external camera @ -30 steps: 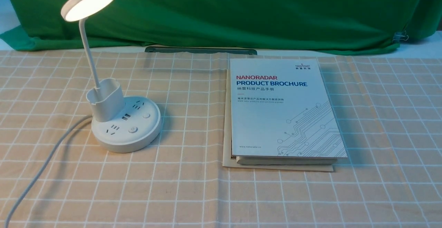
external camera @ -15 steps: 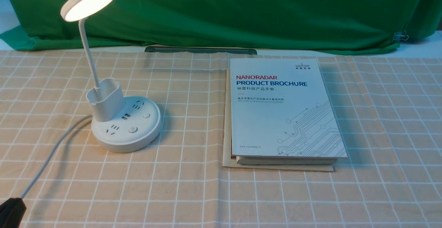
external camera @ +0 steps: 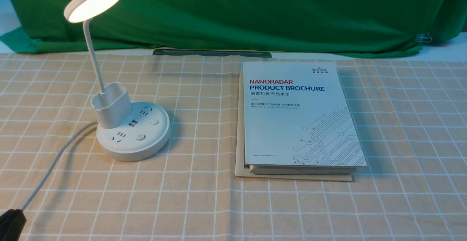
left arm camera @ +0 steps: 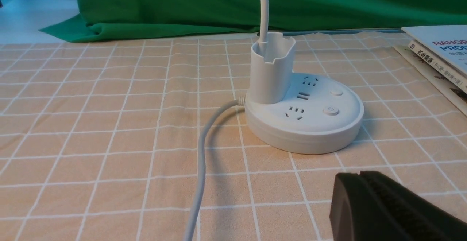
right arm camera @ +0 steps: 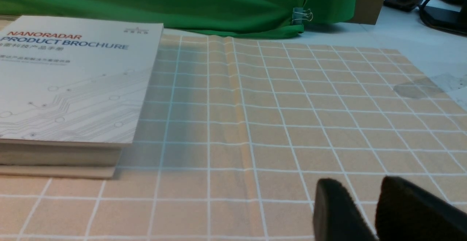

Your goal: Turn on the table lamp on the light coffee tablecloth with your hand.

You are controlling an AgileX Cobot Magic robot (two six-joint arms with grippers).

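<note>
The white table lamp (external camera: 140,139) stands on the left of the light coffee tablecloth (external camera: 204,197). Its round head (external camera: 95,1) glows. The round base carries sockets and a power button (external camera: 140,137), and the white cord (external camera: 54,160) runs off toward the front left. My left gripper (external camera: 11,224) shows only as a black tip at the front left corner, well short of the lamp. In the left wrist view the left gripper (left arm camera: 359,173) is shut and empty, in front of the base (left arm camera: 310,131) and button (left arm camera: 330,111). My right gripper (right arm camera: 361,182) is slightly open and empty over bare cloth.
A white product brochure (external camera: 295,117) lies on a stack of books right of centre; it also shows in the right wrist view (right arm camera: 73,84). A green backdrop cloth (external camera: 255,15) hangs along the back, with a dark flat bar (external camera: 211,53) at its foot.
The black tip of my left gripper has come into the front view at the lower left corner and has held there since. The lamp head glows throughout.
</note>
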